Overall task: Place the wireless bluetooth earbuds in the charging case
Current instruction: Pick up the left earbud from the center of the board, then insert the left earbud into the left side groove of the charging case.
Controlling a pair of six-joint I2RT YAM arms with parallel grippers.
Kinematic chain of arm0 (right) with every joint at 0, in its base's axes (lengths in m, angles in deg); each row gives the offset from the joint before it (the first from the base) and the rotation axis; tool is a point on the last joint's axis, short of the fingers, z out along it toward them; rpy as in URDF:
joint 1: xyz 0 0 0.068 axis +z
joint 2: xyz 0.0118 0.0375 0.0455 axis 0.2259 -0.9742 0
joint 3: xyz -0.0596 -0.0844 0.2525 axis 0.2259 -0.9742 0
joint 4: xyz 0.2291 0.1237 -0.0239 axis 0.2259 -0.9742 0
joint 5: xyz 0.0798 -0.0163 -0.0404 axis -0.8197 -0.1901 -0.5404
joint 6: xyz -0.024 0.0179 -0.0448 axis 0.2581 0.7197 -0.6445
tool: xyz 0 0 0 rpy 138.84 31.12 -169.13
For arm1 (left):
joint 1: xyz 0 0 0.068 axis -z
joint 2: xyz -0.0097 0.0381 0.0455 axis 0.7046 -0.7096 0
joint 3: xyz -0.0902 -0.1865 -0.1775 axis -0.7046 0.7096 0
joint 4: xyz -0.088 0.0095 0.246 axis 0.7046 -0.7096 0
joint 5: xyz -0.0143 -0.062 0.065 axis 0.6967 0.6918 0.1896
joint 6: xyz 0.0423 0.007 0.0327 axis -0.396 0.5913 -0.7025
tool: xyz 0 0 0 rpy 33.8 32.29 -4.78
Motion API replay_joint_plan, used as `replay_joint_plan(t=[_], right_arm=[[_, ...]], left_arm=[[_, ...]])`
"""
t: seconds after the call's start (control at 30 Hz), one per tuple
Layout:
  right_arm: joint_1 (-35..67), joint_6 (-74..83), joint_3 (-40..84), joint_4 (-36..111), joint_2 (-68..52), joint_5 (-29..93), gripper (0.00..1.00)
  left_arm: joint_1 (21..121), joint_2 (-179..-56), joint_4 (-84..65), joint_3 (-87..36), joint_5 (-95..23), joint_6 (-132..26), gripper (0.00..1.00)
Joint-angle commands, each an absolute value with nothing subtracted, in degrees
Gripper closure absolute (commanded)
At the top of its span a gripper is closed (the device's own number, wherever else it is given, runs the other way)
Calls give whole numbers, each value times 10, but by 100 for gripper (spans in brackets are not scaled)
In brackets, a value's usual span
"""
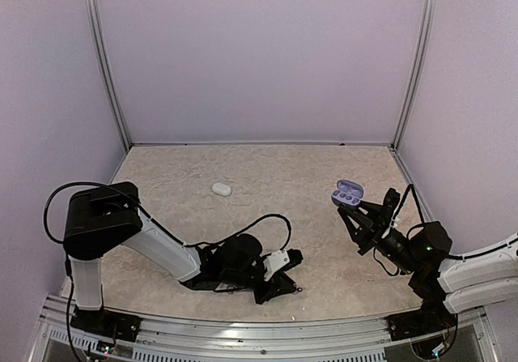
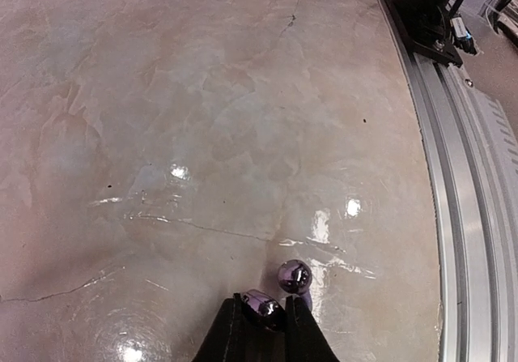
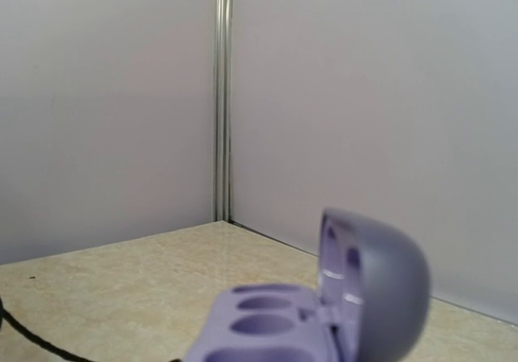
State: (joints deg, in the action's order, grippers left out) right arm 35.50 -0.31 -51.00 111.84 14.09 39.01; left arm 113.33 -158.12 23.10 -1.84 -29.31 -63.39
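A beige, marble-patterned table top [image 1: 267, 163] fills the floor of a booth closed in by plain lilac-white wall panels [image 1: 259, 54] with thin metal corner posts. A ribbed aluminium rail [image 2: 477, 216] runs along the near edge, where both arms are bolted.

The left arm [image 1: 162, 249], white with black joints, lies low across the near part of the table and reaches toward the centre. The right arm [image 1: 469, 277] angles up and inward from the right corner.

The right gripper [image 1: 350, 206] is clamped on an open lilac plastic charging case [image 1: 348, 190] and holds it off the table near the right side. In the right wrist view the case's rounded lid [image 3: 380, 289] stands upright on its hinge, and the oval sockets in its base [image 3: 263, 321] show nothing inside them. The gripper's own fingers are out of that view.

A small white oval case [image 1: 221, 189], closed, lies on the table toward the back, well apart from both grippers.

The left gripper [image 2: 261, 313] has its jaws drawn narrow at table level, pinching a glossy dark purple earbud [image 2: 261, 305] between its black fingertips [image 2: 301, 334]. A glossy dark purple ball shows just beyond, close to the right fingertip; whether it and the pinched part touch or join cannot be told.
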Motion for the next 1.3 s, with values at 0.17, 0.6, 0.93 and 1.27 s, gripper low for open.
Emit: replay_joint_plan(t=[0.17,0.6,0.93,1.27], right_arm=[[349,-48,-513,1140,119,375,100],[352,-121,-487,1221,14,274,100],[386,-133,-461,1261,-47,275,100],[404,-126,-440,1294,-97,274,100]], left_arm=[[1118,-1477,132,-16,-299,-630,90],[1089,-1309,-145,-158,-345,-588,89],[1085,-1350,-221,-271,-385,-542,89],[1090,-1363,-238,-304,-387,-539,88]])
